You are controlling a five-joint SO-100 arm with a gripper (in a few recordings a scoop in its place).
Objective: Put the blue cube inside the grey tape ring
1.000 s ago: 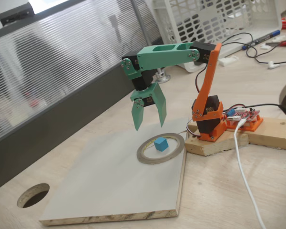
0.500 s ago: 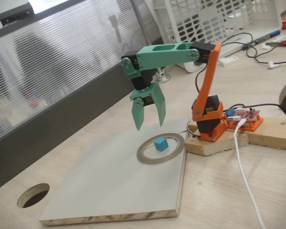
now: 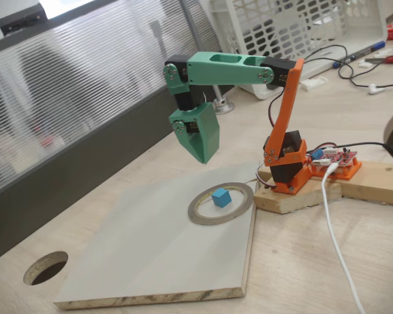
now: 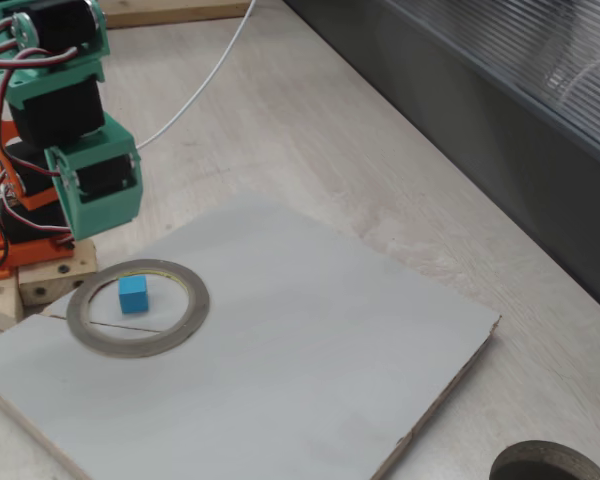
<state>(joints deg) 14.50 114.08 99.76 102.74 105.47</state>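
Observation:
The blue cube rests on the board inside the grey tape ring, a little off the ring's centre and touching nothing else. My green gripper hangs in the air above the ring's far side, well clear of the cube. Its jaws are shut together with nothing between them. The orange arm stands on its base just beside the ring.
The ring lies near one corner of a pale board. A dark round hole is cut in the table off the board. The wooden base block, a white cable and a grey partition border the area.
The gripper's jaws have gone from open to shut, and the gripper has lifted slightly and turned at the wrist. The cube and ring have not moved.

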